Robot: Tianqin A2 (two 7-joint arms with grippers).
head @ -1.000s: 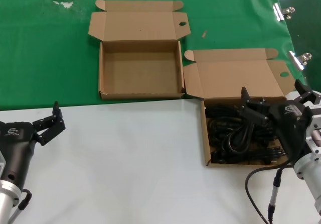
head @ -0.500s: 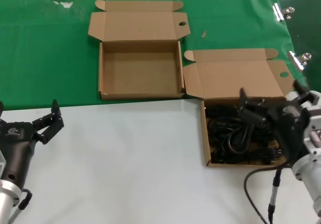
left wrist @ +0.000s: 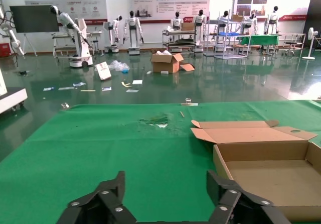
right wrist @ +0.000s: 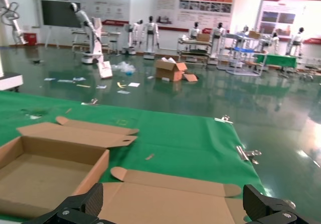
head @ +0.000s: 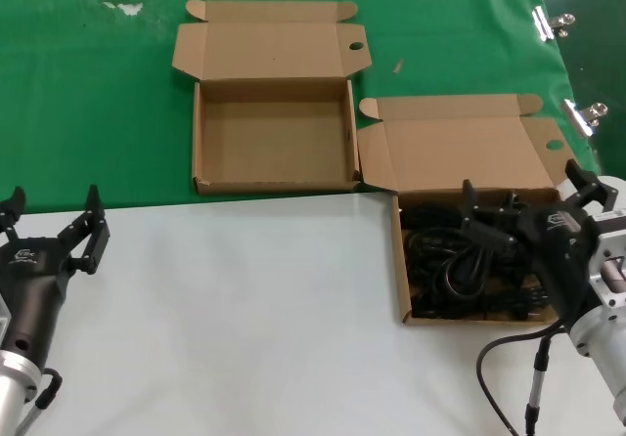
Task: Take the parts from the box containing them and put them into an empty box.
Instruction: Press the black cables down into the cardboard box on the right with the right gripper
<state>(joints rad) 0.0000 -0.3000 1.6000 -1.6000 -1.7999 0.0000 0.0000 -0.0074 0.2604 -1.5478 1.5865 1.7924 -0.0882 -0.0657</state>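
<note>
Your right gripper (head: 518,211) hung over the shallow brown cardboard mailer box (head: 400,280) that held the black coiled power cables (head: 450,265), with its two fingers spread wide apart and nothing between them. One fingertip (head: 469,194) stood above the cables near the box's far wall; the other was out past the box's right side. In the right wrist view the same gripper (right wrist: 170,204) showed both dark finger ends far apart, with this box's open hinged lid (right wrist: 170,196) lying flat beyond them.

The cables lay in a tangled heap inside that box, which sat at the right of the white tabletop (head: 245,319), its lid reaching back onto the green mat (head: 88,94).

The empty brown cardboard mailer box (head: 273,133) sat on the green mat, to the left of and farther back than the full one, its lid folded open away from you and its near right corner just beside the full box's lid.

Your left gripper (head: 49,231) waited at the left edge of the white tabletop, well apart from both boxes, fingers open and holding nothing; the left wrist view (left wrist: 168,199) showed the same gap.
</note>
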